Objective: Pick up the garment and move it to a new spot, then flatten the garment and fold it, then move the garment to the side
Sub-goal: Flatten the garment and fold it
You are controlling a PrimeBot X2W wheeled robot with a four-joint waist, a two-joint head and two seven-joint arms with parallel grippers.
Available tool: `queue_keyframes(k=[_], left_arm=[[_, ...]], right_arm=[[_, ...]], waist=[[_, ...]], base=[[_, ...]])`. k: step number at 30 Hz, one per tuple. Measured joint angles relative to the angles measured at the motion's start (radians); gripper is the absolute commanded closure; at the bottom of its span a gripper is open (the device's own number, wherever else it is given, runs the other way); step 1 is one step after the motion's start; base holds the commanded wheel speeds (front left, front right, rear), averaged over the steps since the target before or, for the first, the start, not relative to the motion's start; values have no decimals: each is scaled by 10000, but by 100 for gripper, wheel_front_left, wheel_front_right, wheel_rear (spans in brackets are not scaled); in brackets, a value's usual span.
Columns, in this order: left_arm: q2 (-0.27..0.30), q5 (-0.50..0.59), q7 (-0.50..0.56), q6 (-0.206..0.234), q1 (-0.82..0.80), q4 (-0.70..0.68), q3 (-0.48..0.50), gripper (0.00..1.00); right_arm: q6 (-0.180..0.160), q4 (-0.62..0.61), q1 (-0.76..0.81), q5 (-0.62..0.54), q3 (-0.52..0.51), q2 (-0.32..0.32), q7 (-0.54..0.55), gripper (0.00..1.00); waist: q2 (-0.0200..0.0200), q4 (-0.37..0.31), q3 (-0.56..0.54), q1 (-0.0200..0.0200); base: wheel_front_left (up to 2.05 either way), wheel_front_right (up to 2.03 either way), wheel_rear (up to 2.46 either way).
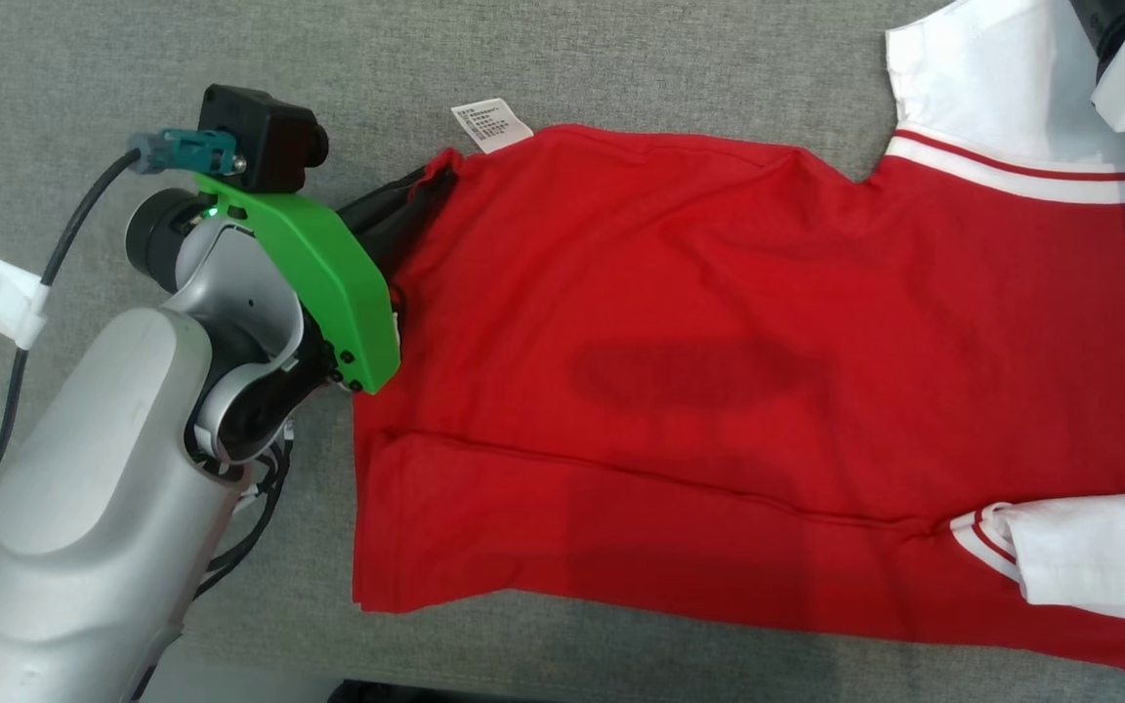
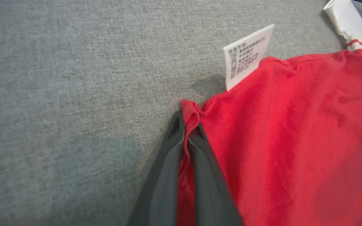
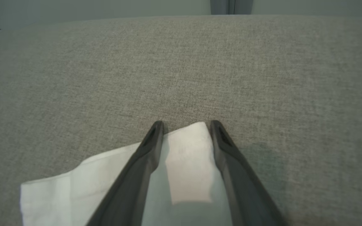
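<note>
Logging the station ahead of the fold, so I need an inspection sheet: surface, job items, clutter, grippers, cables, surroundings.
Surface: grey fabric tabletop, flat.
Job's things: red shirt spread out with a few creases; white sleeve at the far right; label sticking out near the hem corner.
Clutter: nothing seen.
Grippers: left gripper shut on the shirt's hem corner; right gripper open, fingers astride the white sleeve's edge.
Cables: black cable trailing beside the left arm, wrapped with white tape.
Surroundings: pale wall beyond the tabletop.
</note>
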Motion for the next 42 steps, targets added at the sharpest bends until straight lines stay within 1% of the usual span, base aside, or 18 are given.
queue_keyframes(k=[1, 3, 4, 5, 6, 8, 9, 10, 11, 12, 13, 18, 21, 24, 28, 31, 35, 42], left_arm=[[0, 0, 0, -2, -22, 31, 8, 100], [15, 0, -19, -6, -58, 127, 67, 100], [31, 0, -82, -6, -58, 203, 123, 100], [46, 0, -100, -6, -58, 278, 194, 100], [63, 0, -105, -6, -66, 339, 238, 100], [81, 0, -161, -8, -67, 437, 255, 100], [84, 0, -176, -10, -68, 552, 263, 100], [90, 0, -176, -12, -68, 598, 274, 100], [90, 0, -174, -13, -73, 629, 276, 100], [92, 0, -176, -13, -79, 663, 280, 100], [92, -2, -176, -13, -82, 688, 290, 100], [88, -13, -293, -82, -114, 867, 326, 100], [82, -12, -533, -90, -120, 1053, 372, 100], [82, 2, -702, -96, -120, 1277, 403, 100], [79, 4, -803, -96, -110, 1538, 397, 100], [94, 4, -947, -98, -50, 1695, 405, 100], [127, 4, -1170, -98, 186, 1883, 493, 100], [320, 2, -1726, -98, 707, 1925, 715, 100]], right_arm=[[0, 79, -44, 4, -10, 2, 42, 58], [90, 234, -113, 17, 17, 15, 113, 53], [115, 309, -151, 25, 48, 48, 128, 47], [132, 364, -211, 52, 90, 98, 173, 33], [199, 401, -251, 79, 134, 128, 234, 27], [293, 477, -274, 130, 196, 171, 265, 20], [385, 531, -282, 184, 255, 199, 357, 25], [399, 577, -287, 186, 276, 207, 449, 51], [428, 600, -288, 188, 278, 196, 506, 64], [431, 644, -290, 188, 276, 180, 533, 91], [443, 688, -291, 190, 278, 173, 545, 100], [614, 769, -333, 272, 259, 322, 374, 100], [633, 874, -358, 270, 188, 535, -117, 100], [736, 876, -442, 288, -67, 694, -692, 100], [993, 731, -370, 738, -345, 803, -1154, 100], [1202, 531, -45, 861, -366, 899, -1442, 100], [1360, 272, 592, 1114, -464, 978, -1789, 100], [1507, -146, 1396, 1275, -518, 1009, -2238, 100]], waist=[[0, -6, -4, 0], [0, -34, -17, 0], [0, -60, -30, 0], [0, -92, -47, 0], [0, -127, -66, 0], [0, -193, -118, 0], [0, -255, -178, 0], [0, -289, -203, 0], [0, -319, -225, 0], [0, -343, -244, 0], [0, -362, -258, 0], [0, -423, -287, 0], [0, -469, -347, 0], [0, -537, -465, 0], [0, -614, -691, 0], [0, -681, -886, 0], [0, -797, -1177, 0], [0, -1038, -1638, 0]], base=[[0, 0, 0], [0, 0, 0], [0, 0, 0], [0, 0, 0], [0, 0, 0], [0, 0, 0], [0, 0, 0], [0, 0, 0], [0, 0, 0], [0, 0, 0], [0, 0, 0], [0, 0, 0], [0, 0, 0], [0, 0, 0], [0, 0, 0], [0, 0, 0], [0, 0, 0], [0, 0, 0]])
